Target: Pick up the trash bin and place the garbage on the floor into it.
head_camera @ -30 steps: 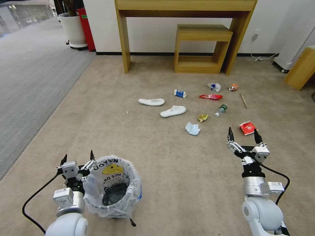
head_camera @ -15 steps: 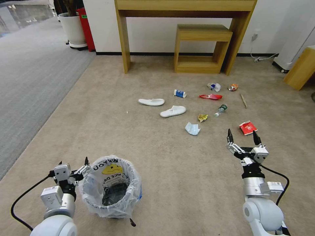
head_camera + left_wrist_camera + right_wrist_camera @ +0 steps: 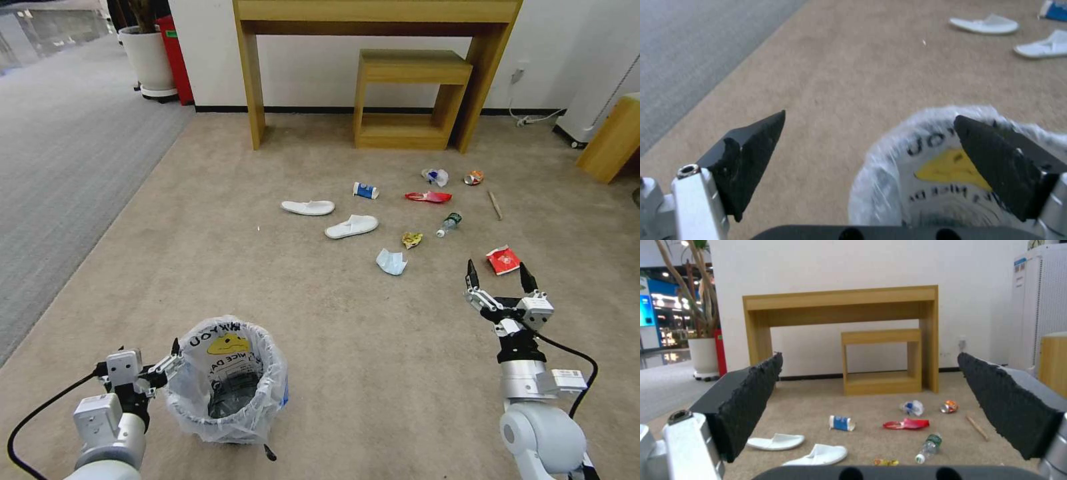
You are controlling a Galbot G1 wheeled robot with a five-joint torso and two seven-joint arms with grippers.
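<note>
The trash bin, dark and lined with a clear printed bag, stands on the beige floor at the near left. My left gripper is open beside the bin's left rim. In the left wrist view one of its fingers hangs over the bag's edge. My right gripper hovers open at the near right, just short of a red packet. Garbage lies farther out: two white slippers, a paper cup, a blue mask, a bottle, a can and a stick.
A wooden desk with a small wooden stool under it stands against the far wall. Grey ribbed carpet runs along the left, with a white planter at its far end. A wooden box sits at the right edge.
My left gripper has sunk lower and drawn back toward me along the bin's left side. The right gripper has barely shifted. The bin and litter have not moved.
</note>
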